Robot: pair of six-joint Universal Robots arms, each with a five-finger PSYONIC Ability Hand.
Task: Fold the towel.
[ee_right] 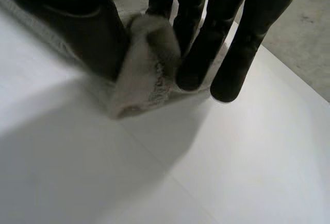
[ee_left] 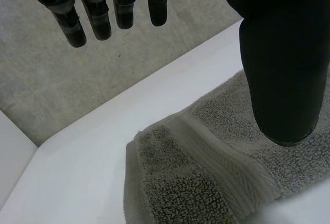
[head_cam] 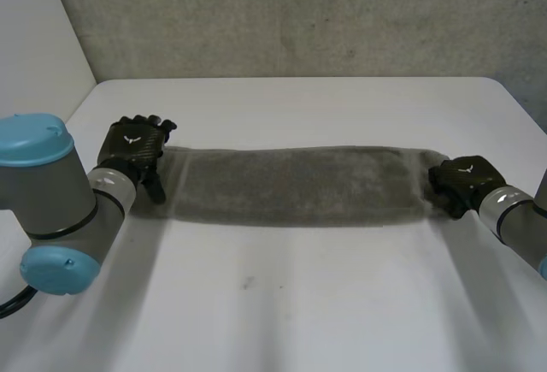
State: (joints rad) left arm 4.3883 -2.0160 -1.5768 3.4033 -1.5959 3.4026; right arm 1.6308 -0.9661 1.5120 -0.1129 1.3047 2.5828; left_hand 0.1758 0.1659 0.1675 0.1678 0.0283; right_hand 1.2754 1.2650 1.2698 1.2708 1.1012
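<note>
A grey towel (head_cam: 299, 186), folded into a long narrow strip, lies flat across the white table from left to right. My left hand (head_cam: 135, 145) hovers at the strip's left end. Its fingers (ee_left: 95, 13) stand straight and its thumb (ee_left: 281, 54) hangs just above the towel's (ee_left: 206, 172) corner, holding nothing. My right hand (head_cam: 461, 182) sits at the strip's right end. There the thumb (ee_right: 67, 23) and fingers (ee_right: 237, 54) pinch a raised bunch of the towel's (ee_right: 147, 69) end edge between them.
The white table (head_cam: 282, 304) stretches wide in front of the towel. A grey concrete wall (head_cam: 299, 13) rises right behind the table's far edge. My left arm's big joint (head_cam: 51, 209) stands at the near left.
</note>
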